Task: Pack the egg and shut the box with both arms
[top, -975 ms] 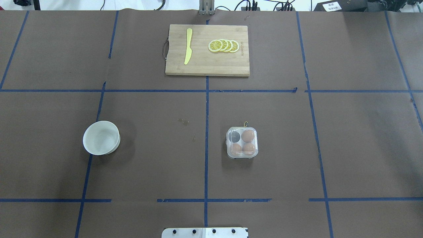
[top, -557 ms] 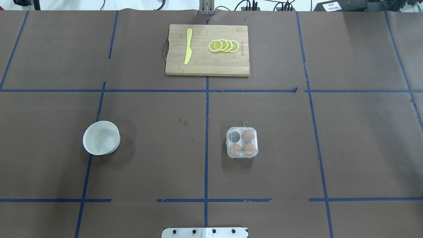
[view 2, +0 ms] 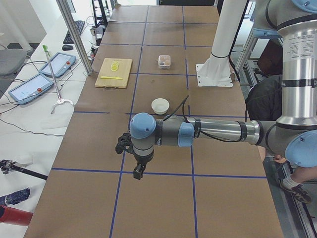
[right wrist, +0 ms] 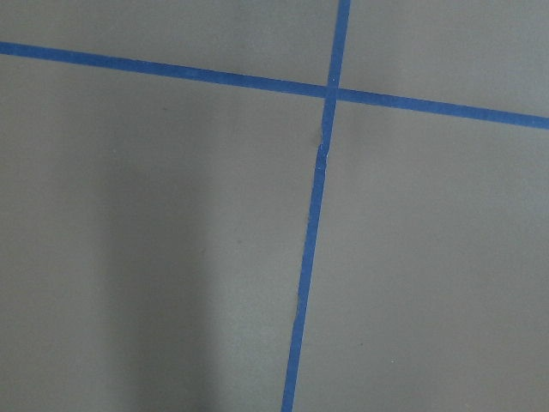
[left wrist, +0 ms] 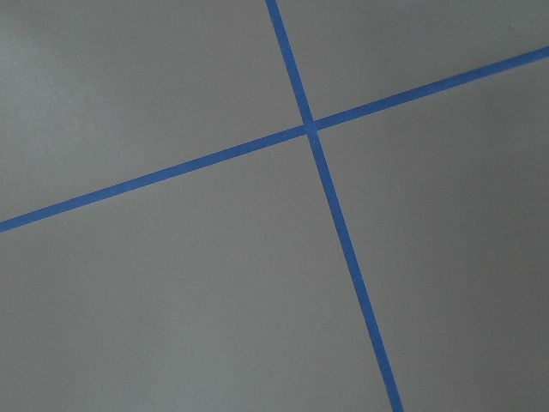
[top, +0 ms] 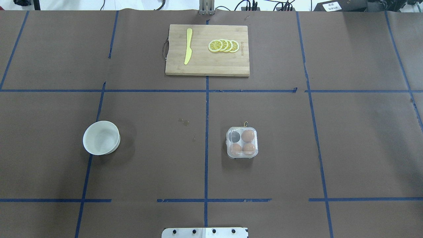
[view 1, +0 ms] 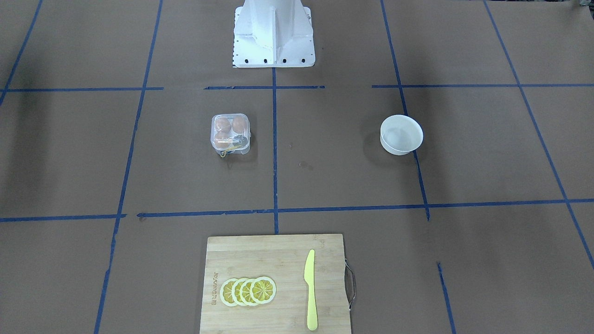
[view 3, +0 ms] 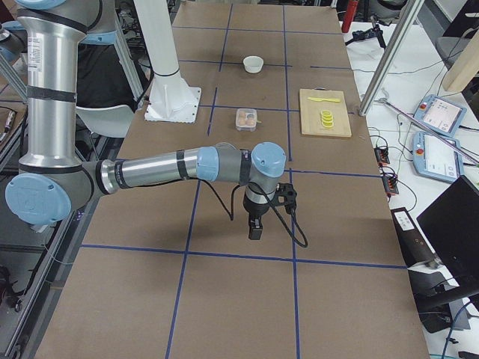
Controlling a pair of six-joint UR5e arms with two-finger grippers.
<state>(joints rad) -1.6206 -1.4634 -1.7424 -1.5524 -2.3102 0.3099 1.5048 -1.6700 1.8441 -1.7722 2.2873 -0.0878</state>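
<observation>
The clear plastic box sits right of the table's centre line, and its lid looks down over the cells. Three brown eggs lie in three of its cells; the fourth cell looks dark. I cannot tell which one is the task's egg. My left gripper shows only in the exterior left view, pointing down over the table's left end, far from the box. My right gripper shows only in the exterior right view, pointing down over the right end. I cannot tell whether either is open or shut.
A white bowl, with nothing in it, stands left of centre. At the far side lies a wooden cutting board with a yellow knife and lemon slices. The white stand rises at the robot's edge. Both wrist views show only brown table and blue tape.
</observation>
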